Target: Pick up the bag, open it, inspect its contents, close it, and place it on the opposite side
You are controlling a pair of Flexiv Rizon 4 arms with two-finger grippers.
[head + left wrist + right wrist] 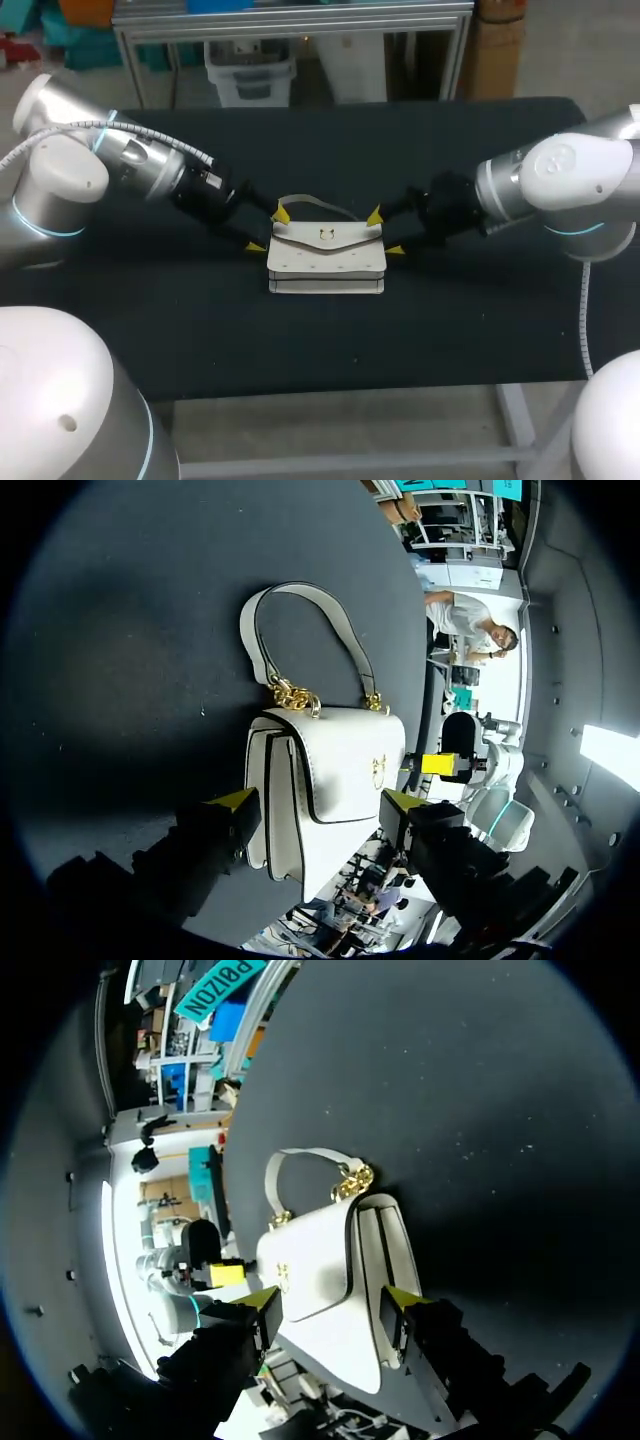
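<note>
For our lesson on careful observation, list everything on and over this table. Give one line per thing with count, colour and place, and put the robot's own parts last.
bag: one, white, mid-table, flap down
handle: one, white with dark edge, flat on the table behind the bag
chain links: two short runs, gold, joining handle to bag
clasp: one, gold, on the flap
table: one, black top, under everything
left pincer: one, black with yellow tips, open at the bag's end on its own side
right pincer: one, same colours, open at the other end
left arm and right arm: two, silver and white, coming in from opposite sides
</note>
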